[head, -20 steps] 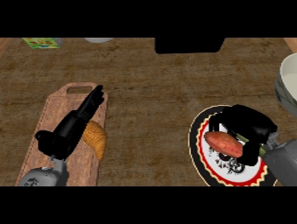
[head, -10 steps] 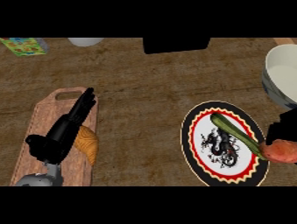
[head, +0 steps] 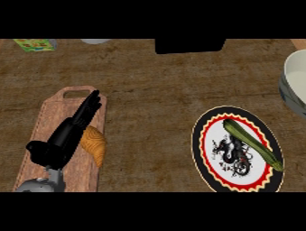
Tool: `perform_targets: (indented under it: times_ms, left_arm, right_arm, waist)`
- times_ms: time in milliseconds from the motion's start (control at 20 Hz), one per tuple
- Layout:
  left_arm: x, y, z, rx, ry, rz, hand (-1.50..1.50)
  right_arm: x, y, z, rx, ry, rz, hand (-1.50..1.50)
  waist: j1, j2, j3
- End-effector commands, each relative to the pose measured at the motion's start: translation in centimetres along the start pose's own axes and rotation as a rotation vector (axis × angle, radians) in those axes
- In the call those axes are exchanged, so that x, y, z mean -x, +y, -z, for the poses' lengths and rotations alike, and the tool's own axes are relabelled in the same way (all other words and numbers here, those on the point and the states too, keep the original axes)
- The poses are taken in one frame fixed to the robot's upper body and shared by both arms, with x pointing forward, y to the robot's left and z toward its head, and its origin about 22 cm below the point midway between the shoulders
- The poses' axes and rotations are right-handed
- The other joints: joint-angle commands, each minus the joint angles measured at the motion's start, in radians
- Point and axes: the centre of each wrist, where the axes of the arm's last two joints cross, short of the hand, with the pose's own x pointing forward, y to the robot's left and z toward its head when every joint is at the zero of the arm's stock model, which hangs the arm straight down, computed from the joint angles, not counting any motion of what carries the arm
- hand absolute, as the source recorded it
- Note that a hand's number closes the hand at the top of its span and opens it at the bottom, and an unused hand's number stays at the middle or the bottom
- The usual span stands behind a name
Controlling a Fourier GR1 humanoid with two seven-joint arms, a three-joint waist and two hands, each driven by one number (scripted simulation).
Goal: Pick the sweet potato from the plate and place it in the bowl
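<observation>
The robot's black left hand (head: 65, 137) lies low over the long wooden cutting board (head: 45, 131) at the left of the counter, its grey forearm coming up from the lower edge and its fingers stretched out straight and close together, pointing up and a little to the right toward the board's handle end; it holds nothing. Just beside the hand, on the board's right half, sits a golden-brown loaf of bread (head: 94, 145), partly tucked under the hand's edge. The right hand does not show anywhere in the head view, so I cannot tell how its fingers stand, and the sweet potato is not visible either: it is neither on the plate nor in the visible part of the bowl. The dark brown wood-grain counter (head: 155, 90) runs across the whole view. On it, to the right, lies the round black-rimmed plate with a red and yellow toothed border and a dark dragon figure (head: 216, 135), and across its right side rests a long green vegetable (head: 252, 144), running from upper left to lower right. The large pale bowl with a grey outer wall (head: 305, 81) stands at the right edge, above the plate and apart from it. At the far edge sit a small green and yellow box (head: 35, 44) and a black block (head: 190, 46).
</observation>
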Motion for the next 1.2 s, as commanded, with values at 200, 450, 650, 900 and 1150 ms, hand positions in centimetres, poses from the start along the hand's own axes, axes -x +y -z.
perform_targets:
  times_ms: [200,450,650,900,1150]
  left_arm:
    - [-0.8,-0.8,0.6,0.071,-0.013,0.008,0.00]
    - [-0.7,-1.7,2.3,0.093,-0.033,0.002,0.00]
    - [-0.2,-1.1,1.7,0.103,-0.037,-0.006,0.00]
    - [0.0,-3.9,2.7,0.140,-0.040,0.001,0.00]
    - [-1.7,-2.1,3.1,0.125,-0.054,0.020,0.00]
  right_arm:
    - [2.0,-4.7,-4.5,0.061,0.026,0.038,1.50]
    - [4.7,-2.9,-1.9,0.199,0.061,-0.117,1.50]
    - [6.7,-3.6,-0.7,0.237,0.070,-0.113,1.50]
    - [7.6,-2.0,0.6,-0.081,0.217,-0.170,1.50]
    - [9.3,1.5,1.6,-0.244,0.285,0.021,-1.50]
  waist:
    - [0.075,0.012,-0.001]
    - [0.091,0.016,0.000]
    - [0.099,0.018,0.000]
    - [0.122,0.029,0.000]
    - [0.139,0.030,0.001]
